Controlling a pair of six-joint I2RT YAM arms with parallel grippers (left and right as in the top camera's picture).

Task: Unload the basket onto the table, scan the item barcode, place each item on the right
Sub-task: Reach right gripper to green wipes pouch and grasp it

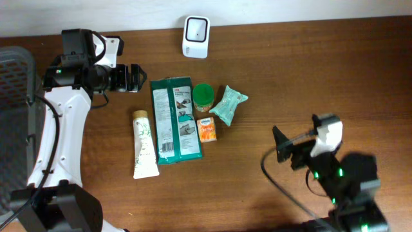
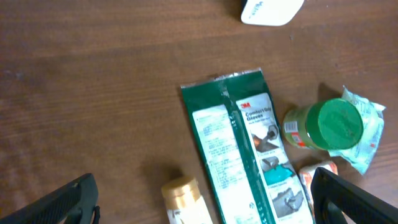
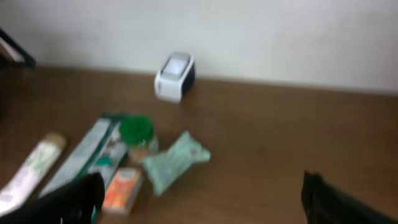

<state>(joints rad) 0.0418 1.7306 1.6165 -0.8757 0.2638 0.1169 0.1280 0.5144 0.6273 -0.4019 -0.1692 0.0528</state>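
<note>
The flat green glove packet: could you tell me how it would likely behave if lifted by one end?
The glove packet is long, thin and film-wrapped, so it would probably sag rather than stay stiff. Lying flat on the table, it offers little edge to pinch. Its glossy film may be slippery.

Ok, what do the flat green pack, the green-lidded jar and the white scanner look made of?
The flat green pack looks like glossy plastic film, given its centre seam and slight sheen. The green-lidded jar: body unclear under its label, lid probably matte plastic. The white scanner seems smooth moulded plastic.
</note>
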